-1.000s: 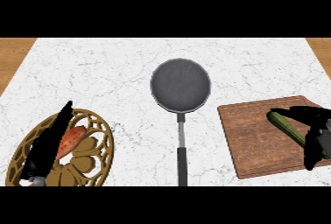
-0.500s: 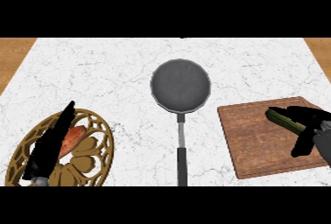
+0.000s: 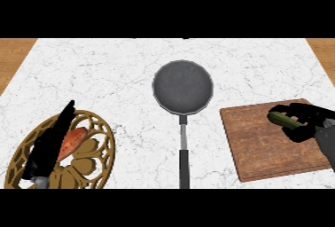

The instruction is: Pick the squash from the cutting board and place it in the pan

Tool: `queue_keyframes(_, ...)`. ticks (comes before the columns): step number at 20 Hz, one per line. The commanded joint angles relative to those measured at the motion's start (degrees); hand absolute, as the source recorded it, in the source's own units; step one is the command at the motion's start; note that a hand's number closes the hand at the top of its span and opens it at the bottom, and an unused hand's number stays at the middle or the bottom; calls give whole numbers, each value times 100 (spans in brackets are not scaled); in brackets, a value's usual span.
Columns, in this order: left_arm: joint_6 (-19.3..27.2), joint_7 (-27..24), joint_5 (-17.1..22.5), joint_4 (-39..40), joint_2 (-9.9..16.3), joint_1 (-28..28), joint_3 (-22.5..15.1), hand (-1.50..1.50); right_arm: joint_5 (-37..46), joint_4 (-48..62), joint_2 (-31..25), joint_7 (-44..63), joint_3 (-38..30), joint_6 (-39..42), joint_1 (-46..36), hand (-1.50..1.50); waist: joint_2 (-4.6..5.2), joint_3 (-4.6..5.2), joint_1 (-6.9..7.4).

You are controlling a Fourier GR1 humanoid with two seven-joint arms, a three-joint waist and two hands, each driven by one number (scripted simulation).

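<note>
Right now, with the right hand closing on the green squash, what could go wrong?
1. The right hand curls round only one end of the green squash, so it may pivot or slip on lifting.
2. The round dark grey pan lies close to the brown wooden cutting board, leaving little room between them.

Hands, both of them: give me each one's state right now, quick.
Left hand: open, fingers straight, holding nothing, over the gold trivet.
Right hand: shut on the squash, above the cutting board.

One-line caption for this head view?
Right hand curls around the squash over the cutting board; pan sits empty.
</note>
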State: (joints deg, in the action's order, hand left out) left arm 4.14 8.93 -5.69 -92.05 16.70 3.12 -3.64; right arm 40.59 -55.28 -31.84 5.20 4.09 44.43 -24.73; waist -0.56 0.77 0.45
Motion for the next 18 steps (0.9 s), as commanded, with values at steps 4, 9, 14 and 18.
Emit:
queue_keyframes(4,-46,99,-123,-370,-21,170,-19,0,667,699,253,51,-110,-1575,-270,150,73,-84,59)
queue_keyframes(9,-196,-242,-92,37,-54,205,91,0,910,590,481,103,-149,-2306,-584,150,64,-78,13)
queue_keyframes(14,-7,-165,-168,18,-195,225,59,0,830,-133,-3,-749,-565,-3554,-494,150,37,-80,-92)
queue_keyframes(18,58,0,-318,-61,-283,55,-100,0,766,-638,263,-916,-732,-4290,-1290,150,43,-82,-12)
